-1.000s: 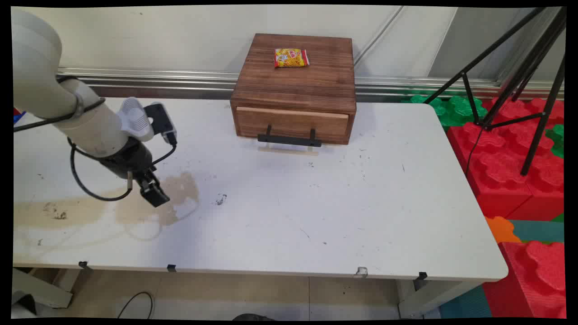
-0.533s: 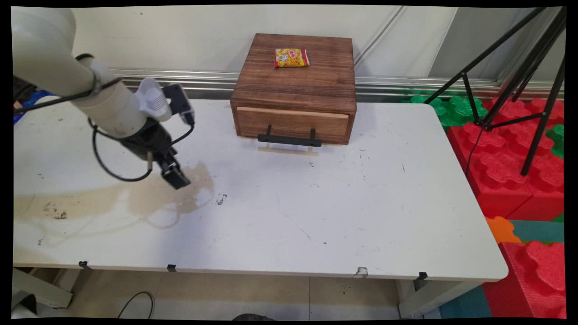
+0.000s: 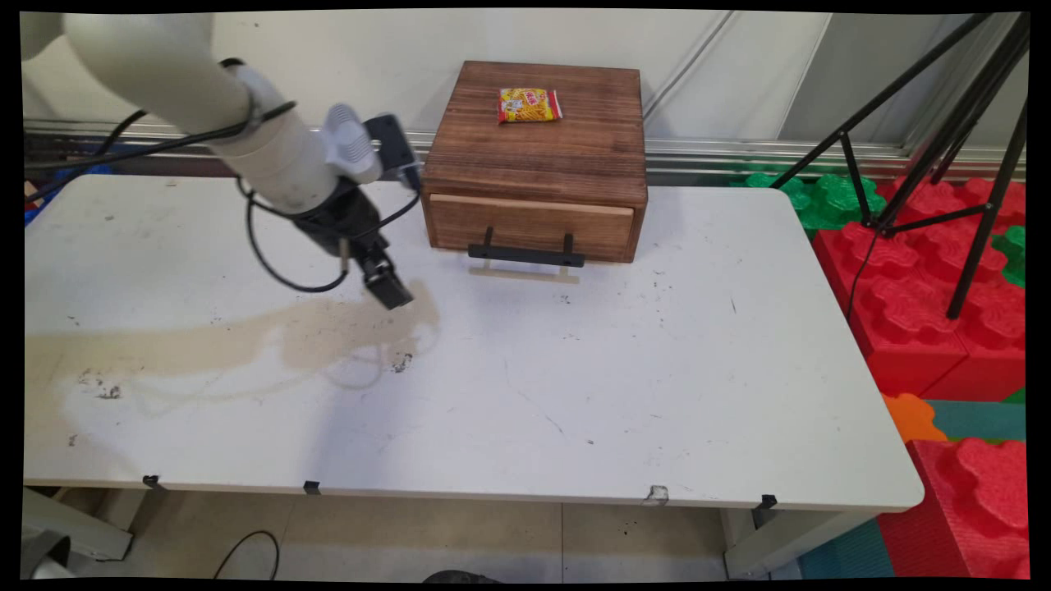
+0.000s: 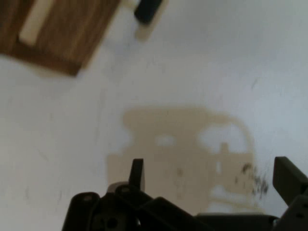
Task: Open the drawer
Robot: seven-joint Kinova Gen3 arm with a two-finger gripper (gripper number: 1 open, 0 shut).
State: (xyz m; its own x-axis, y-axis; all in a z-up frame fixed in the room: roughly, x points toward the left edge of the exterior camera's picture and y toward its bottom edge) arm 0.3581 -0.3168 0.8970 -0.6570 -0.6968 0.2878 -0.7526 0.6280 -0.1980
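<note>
Counted on and around the white table

One white table (image 3: 673, 394). One wooden drawer box (image 3: 542, 156) at the far middle, with one drawer and one black bar handle (image 3: 525, 255) on its front. One yellow-and-red snack packet (image 3: 530, 105) lies on the box's top, toward the far side. One robot arm (image 3: 205, 98) with one black gripper (image 3: 389, 290), at the left of the box. One black tripod (image 3: 944, 156) stands at the far right, three legs showing. Right of the table are several red foam blocks (image 3: 920, 312), a few green ones (image 3: 821, 201), and one orange piece (image 3: 911, 417); their exact numbers cannot be told.
</note>
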